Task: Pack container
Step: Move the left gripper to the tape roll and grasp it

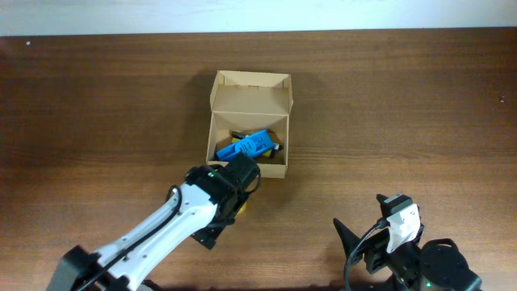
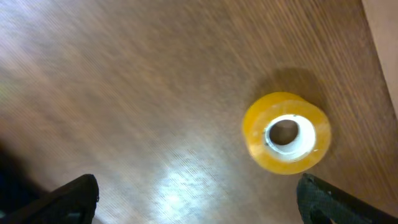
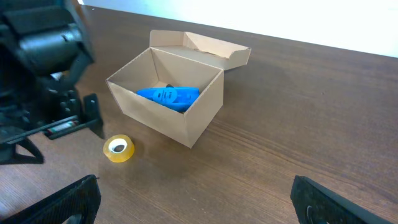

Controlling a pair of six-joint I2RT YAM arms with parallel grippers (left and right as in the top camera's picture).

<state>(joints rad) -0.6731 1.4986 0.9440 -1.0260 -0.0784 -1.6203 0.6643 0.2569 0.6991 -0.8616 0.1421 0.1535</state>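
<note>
Container (image 1: pixel 250 95), lid open with blue block (image 1: pixel 246 146) inside, sits just ahead of left gripper (image 2: pixel 205 205). That gripper's jaws are spread over the yellow tape roll (image 2: pixel 286 132), not touching it. Right gripper (image 3: pixel 199 205) is also apart, box well ahead of it.

This looks like a robotics lab bench. A wood-grain tabletop (image 1: pixel 420 105) has a white-cased robot arm (image 1: pixel 161 230) and a black one (image 1: pixel 420 259) reaching in over its near edge, and a plain pale surface (image 1: pixel 242 14) lies beyond its far edge.
</note>
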